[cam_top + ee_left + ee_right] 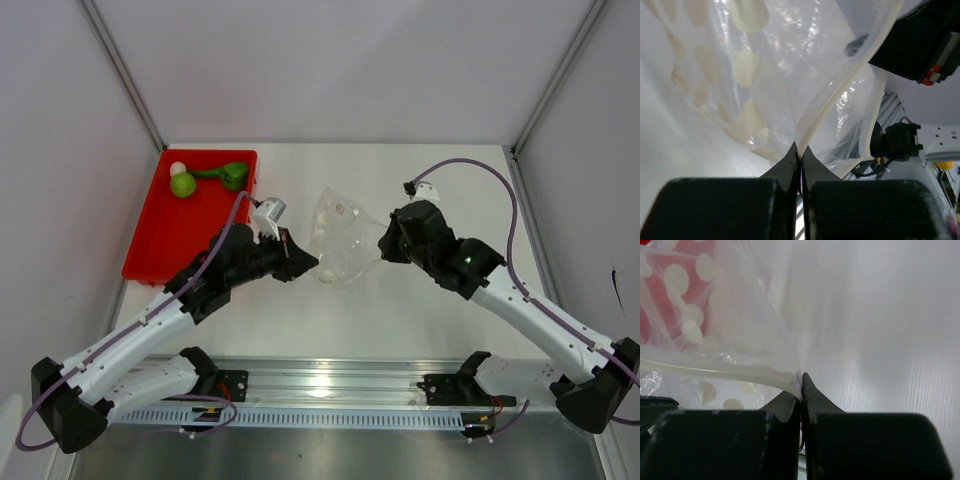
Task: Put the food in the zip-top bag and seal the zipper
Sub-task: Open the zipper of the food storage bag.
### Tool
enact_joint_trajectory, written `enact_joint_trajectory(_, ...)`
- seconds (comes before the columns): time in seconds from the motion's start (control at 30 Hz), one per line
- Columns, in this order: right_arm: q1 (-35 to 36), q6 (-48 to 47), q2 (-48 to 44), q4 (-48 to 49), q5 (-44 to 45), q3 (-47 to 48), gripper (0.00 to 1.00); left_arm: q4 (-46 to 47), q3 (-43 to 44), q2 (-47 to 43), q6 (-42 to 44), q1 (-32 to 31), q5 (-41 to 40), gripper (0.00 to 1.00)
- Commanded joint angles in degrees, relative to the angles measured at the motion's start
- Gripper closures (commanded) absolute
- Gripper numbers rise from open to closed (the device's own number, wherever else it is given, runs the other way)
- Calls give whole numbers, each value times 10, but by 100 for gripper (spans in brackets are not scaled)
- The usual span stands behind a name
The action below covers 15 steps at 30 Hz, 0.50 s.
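The clear zip-top bag (pixel 342 238) hangs between my two grippers at mid-table. My left gripper (pixel 308 262) is shut on its left edge; in the left wrist view the jaws (pixel 800 150) pinch the whitish zipper strip (pixel 840 90). My right gripper (pixel 384 245) is shut on the bag's right edge; in the right wrist view the jaws (pixel 801 382) clamp the strip (pixel 715 369). The bag has pale dots (pixel 675 276). The food lies in the red tray (pixel 180 235) at far left: a lime-green ball (pixel 183 185), a small white ball (pixel 178 169), a dark green stemmed pepper (pixel 230 175).
The red tray stands at the far left, close to the left wall. A metal rail (pixel 330 385) runs along the near table edge between the arm bases. Walls close the table on the left, back and right.
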Motion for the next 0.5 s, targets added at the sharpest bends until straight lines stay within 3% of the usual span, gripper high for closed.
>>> enact_joint_trajectory(0.0, 2, -24, 11, -12, 4, 5, 100, 70, 15, 27, -15, 4, 106, 99)
enact_joint_trajectory(0.13, 24, -35, 37, -10, 13, 15, 100, 144, 23, 75, -45, 1, 223, 99)
enact_joint_trajectory(0.23, 55, -36, 71, -47, 70, 48, 100, 182, 48, 123, -56, -5, 262, 100)
enact_joint_trajectory(0.47, 66, -9, 91, -167, 205, 115, 100, 110, 78, 123, -31, -9, 173, 99)
